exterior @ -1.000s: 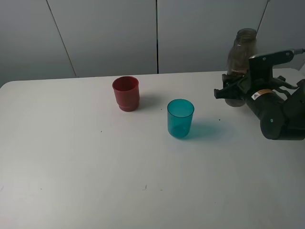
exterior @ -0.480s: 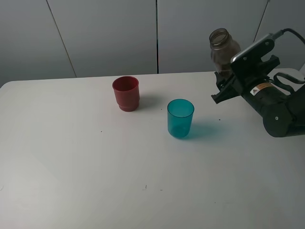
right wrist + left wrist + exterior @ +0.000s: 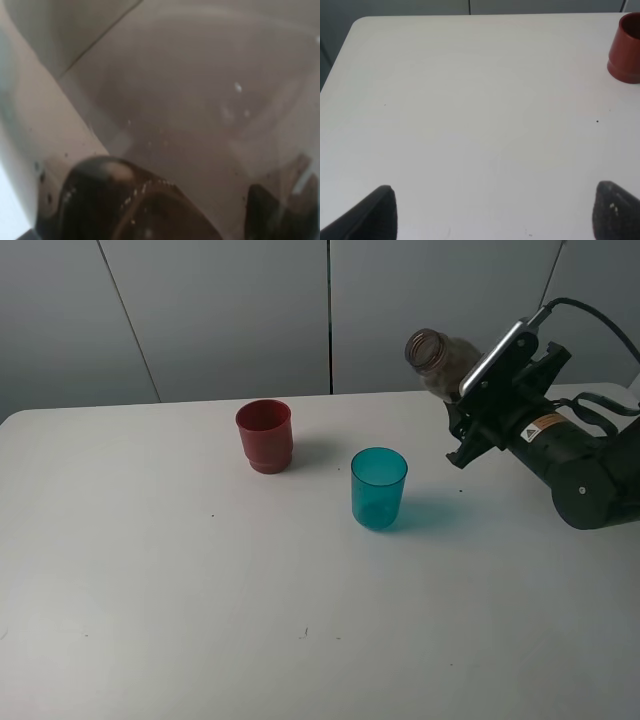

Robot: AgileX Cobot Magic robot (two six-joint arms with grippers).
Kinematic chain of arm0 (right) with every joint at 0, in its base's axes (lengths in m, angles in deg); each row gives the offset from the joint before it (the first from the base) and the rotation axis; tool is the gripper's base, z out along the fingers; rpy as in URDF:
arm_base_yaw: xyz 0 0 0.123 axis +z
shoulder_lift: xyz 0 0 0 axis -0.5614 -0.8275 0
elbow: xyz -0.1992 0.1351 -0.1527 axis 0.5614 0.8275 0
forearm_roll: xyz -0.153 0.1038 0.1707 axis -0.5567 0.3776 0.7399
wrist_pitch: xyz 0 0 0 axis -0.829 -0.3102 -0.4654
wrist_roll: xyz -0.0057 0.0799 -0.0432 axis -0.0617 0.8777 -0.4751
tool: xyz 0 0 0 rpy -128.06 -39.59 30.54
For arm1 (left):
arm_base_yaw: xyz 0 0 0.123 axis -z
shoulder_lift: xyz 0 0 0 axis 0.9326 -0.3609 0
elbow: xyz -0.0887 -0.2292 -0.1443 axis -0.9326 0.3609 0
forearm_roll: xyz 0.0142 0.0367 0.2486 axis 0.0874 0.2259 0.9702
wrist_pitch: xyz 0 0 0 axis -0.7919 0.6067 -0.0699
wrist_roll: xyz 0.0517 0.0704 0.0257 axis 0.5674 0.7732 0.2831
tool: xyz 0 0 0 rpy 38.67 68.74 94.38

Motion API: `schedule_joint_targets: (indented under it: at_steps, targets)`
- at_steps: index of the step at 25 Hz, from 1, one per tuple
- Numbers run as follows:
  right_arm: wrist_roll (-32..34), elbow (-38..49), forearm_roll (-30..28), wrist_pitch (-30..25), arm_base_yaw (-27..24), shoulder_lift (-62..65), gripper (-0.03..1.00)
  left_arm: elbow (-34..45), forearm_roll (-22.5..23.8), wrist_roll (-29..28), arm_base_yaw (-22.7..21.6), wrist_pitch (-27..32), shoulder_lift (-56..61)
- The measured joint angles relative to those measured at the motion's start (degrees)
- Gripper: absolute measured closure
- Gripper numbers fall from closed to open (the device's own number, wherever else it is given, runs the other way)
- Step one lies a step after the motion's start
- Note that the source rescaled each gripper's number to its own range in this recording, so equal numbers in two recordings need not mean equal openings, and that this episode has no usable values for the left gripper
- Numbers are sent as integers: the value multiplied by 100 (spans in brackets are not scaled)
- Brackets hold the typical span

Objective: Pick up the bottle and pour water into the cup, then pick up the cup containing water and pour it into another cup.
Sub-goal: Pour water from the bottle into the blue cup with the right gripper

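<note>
Above the right rear of the table (image 3: 150, 590), the right gripper (image 3: 468, 432) holds the bottle (image 3: 438, 352) clamped between its jaws, clear of the surface. 1 s earlier the bottle stood upright farther right. 0.5 s ago it was lifted and leaning slightly. Now it has shifted left and tilts more, its open mouth pointing left and toward the camera, up and right of the teal cup (image 3: 378, 488). Both cups are unmoved.

Bottle: translucent smoky grey-brown plastic, rounded shoulder, narrow ringed neck, no cap.
Teal cup: translucent, smooth, tapered, upright.
Red cup (image 3: 265, 436): opaque, stepped narrower base, upright, behind and left of the teal one, well apart.
Table: matte white, a few dark specks.
Left gripper (image 3: 497, 212): jaws wide, nothing between them, over bare table.
</note>
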Motion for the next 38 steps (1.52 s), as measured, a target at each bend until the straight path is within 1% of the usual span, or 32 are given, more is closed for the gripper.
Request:
schedule_joint_targets:
  at_steps: [6, 11, 15, 22, 26, 38]
  targets:
    - [-746, 0, -197, 0, 0, 0, 92, 0, 0, 0, 0, 0, 0]
    - [-1471, 0, -197, 0, 0, 0, 92, 0, 0, 0, 0, 0, 0]
    - [-1835, 0, -197, 0, 0, 0, 92, 0, 0, 0, 0, 0, 0]
    - [-2309, 0, -197, 0, 0, 0, 92, 0, 0, 0, 0, 0, 0]
    - [-2472, 0, -162, 0, 0, 0, 92, 0, 0, 0, 0, 0, 0]
    - [-2743, 0, -9, 0, 0, 0, 92, 0, 0, 0, 0, 0, 0]
